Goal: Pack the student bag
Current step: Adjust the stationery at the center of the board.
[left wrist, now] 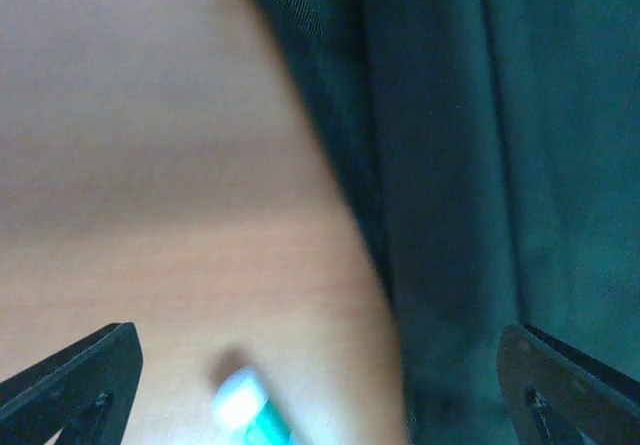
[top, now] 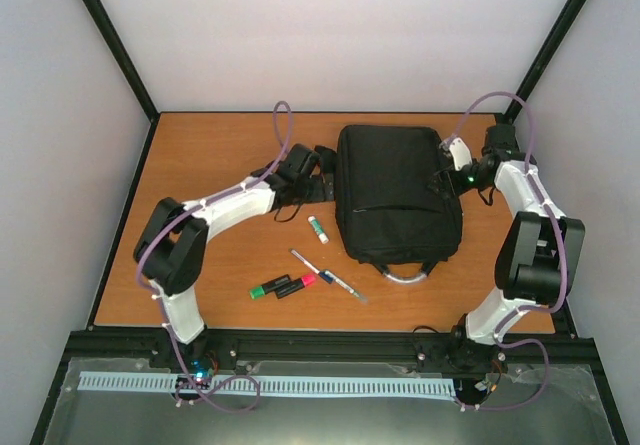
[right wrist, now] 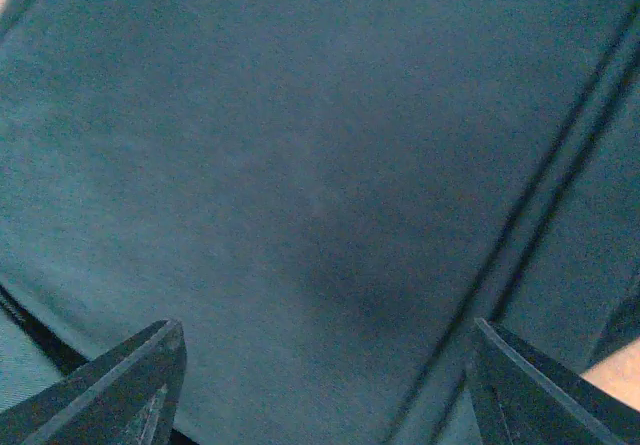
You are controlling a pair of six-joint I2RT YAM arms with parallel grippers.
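One student bag (top: pixel 398 193) is lying flat at centre-right of the tabletop (top: pixel 220 145). Left fingers (left wrist: pixel 80 385) are hanging spread wide and empty just beside its left edge. Right fingers (right wrist: pixel 130 390) are hovering spread wide and empty over its upper-right fabric.

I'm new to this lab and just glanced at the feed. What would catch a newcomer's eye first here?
The big black student bag lies flat on the wooden table, right of centre. The left gripper and right gripper, both open, stand at either side of it. Highlighters and pens lie loose at its near left.
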